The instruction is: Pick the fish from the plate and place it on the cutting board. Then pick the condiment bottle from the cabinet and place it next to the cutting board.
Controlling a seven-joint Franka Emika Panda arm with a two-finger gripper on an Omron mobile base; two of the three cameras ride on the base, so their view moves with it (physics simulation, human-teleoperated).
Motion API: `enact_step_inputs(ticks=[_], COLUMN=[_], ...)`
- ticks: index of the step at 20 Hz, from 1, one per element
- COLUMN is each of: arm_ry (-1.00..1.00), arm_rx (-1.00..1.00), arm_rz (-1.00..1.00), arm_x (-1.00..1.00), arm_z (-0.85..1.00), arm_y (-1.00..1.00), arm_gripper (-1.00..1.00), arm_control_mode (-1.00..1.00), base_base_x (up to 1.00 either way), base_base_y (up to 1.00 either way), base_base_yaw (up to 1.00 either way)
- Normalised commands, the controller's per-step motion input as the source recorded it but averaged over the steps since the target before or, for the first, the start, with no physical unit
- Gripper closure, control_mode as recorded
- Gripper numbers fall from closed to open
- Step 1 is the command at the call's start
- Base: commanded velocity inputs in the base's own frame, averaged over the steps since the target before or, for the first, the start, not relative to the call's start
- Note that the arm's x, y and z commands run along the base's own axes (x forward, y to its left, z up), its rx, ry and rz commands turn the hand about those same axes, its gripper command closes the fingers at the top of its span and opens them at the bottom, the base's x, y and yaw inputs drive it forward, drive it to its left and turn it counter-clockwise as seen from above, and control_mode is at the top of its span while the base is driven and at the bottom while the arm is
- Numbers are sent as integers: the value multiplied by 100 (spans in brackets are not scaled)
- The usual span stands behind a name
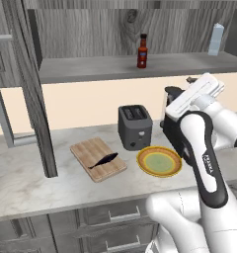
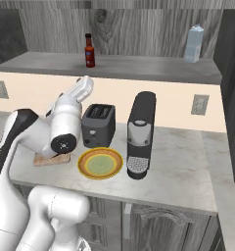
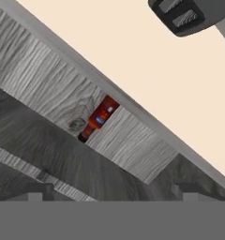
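The claw (image 3: pixel 109 194) shows as two small grey finger tips (image 3: pixel 34 193) rising at the bottom of the hand view, at about 7 and 5 o'clock, set wide apart with nothing between them: it is spread open and touches nothing. In the base views the hand is raised above the counter, but the jaws themselves are too small to make out there.

The condiment bottle (image 1: pixel 142 51) is dark red with a narrow neck, black cap and dark label. It stands upright on the grey wood-grain shelf of the cabinet (image 1: pixel 91 69). In the hand view the same bottle (image 3: pixel 98 118) lies tilted near the centre, cap toward 7 o'clock, against streaked grey wood grain, well apart from the finger tips.

The fish (image 1: pixel 103 160), slim, dark and tapered, lies across the cutting board (image 1: pixel 88 150), a rectangular light-brown board with plank lines. At 3 o'clock from the board sits the plate (image 1: pixel 159 161), round and flat, with a yellow-orange rim and greenish centre.

A boxy dark grey toaster (image 1: pixel 134 126) with two slots stands at 12 o'clock from the gap between board and plate. A tall black-and-silver coffee machine (image 2: pixel 141 135) stands at 3 o'clock from the plate. A pale blue-white bottle (image 2: pixel 193 44) stands on the shelf at 3 o'clock from the red one, well apart. The counter (image 1: pixel 21 183) is pale veined marble.
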Motion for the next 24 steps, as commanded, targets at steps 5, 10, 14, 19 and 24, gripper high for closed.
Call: enact_step_inputs(ticks=[5, 10, 14, 19, 24], arm_ry=[1, 4, 0, 2, 2], arm_rx=[14, 19, 18, 16, 17], arm_rz=[0, 0, 0, 0, 0], arm_x=[0, 0, 0, 0, 0], arm_z=[0, 0, 0, 0, 0], arm_y=[-12, -17, -23, -26, -35], arm_gripper=[-100, -100, -100, -100, -100], arm_control_mode=[-100, -100, -100, -100, -100], base_base_x=[0, 0, 0, 0, 0], base_base_y=[0, 0, 0, 0, 0], base_base_yaw=[0, 0, 0, 0, 0])
